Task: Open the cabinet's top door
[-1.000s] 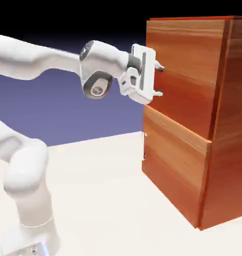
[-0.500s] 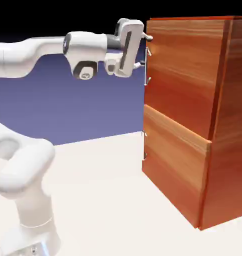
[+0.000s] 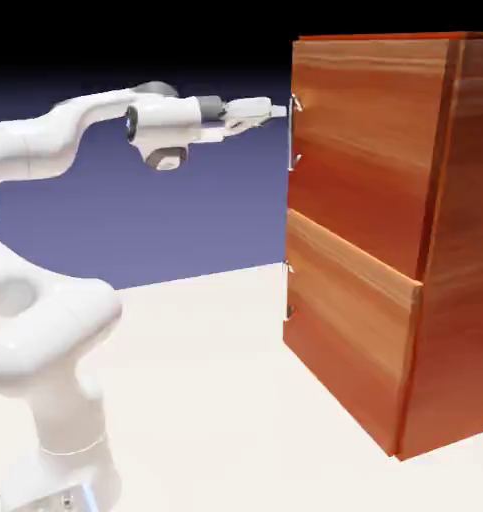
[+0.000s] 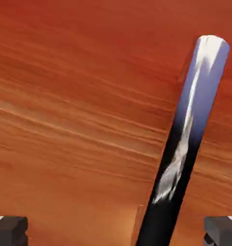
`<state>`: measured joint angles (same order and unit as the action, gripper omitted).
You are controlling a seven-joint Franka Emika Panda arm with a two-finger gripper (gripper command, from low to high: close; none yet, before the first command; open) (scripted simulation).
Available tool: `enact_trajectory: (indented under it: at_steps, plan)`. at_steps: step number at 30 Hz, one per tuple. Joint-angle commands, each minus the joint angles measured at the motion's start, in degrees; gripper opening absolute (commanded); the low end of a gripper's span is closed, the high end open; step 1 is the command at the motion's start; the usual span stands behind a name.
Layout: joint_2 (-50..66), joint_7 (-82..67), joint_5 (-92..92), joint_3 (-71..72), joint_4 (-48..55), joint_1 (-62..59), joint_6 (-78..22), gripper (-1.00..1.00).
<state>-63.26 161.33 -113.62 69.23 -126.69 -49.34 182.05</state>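
Note:
The reddish-brown wood-grain cabinet (image 3: 463,250) stands at the exterior view's right. Its top door (image 3: 360,140) looks shut, with a vertical silver bar handle (image 3: 293,131) at its left edge. My gripper (image 3: 281,108) is level with the upper part of that handle, pointing at it, tips just short of the bar. In the hand view the top door's wood (image 4: 74,110) fills the picture and the silver handle (image 4: 185,134) runs slanted across it. The bar lies between my two grey fingertips (image 4: 9,230), nearer the right one. My gripper (image 4: 116,233) is open and holds nothing.
Below the top door is a shorter lower panel (image 3: 350,320) with its own small handle (image 3: 288,296), standing slightly proud of the door above. The cabinet rests on a pale table (image 3: 215,400). My arm's base rises at the lower left.
The hand has risen from in front of the door's middle to the handle's upper part, rolled about a quarter turn, and the forearm now stretches level toward the cabinet. The jaws stayed open.

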Motion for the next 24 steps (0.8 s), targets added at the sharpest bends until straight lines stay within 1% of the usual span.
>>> enact_trajectory:
  at_steps: [1,3,8,9,10,11,24]
  plan:
    - [-0.6,2.5,-2.4,1.5,0.7,-1.1,0.2,0.00]
    - [-1.2,4.7,-4.5,2.7,1.3,-2.0,0.3,0.00]
    - [-3.0,4.7,-7.3,5.3,7.7,-12.4,-4.2,0.00]
    - [-3.0,4.7,-7.3,5.3,7.8,-12.5,-4.2,0.00]
    - [-3.0,4.7,-7.3,5.3,7.8,-12.5,-4.2,-1.00]
    - [-3.0,4.7,-7.3,5.3,7.8,-12.5,-4.2,-1.00]
    - [-26.3,4.7,-13.1,-10.7,-18.3,1.5,-36.6,-1.00]
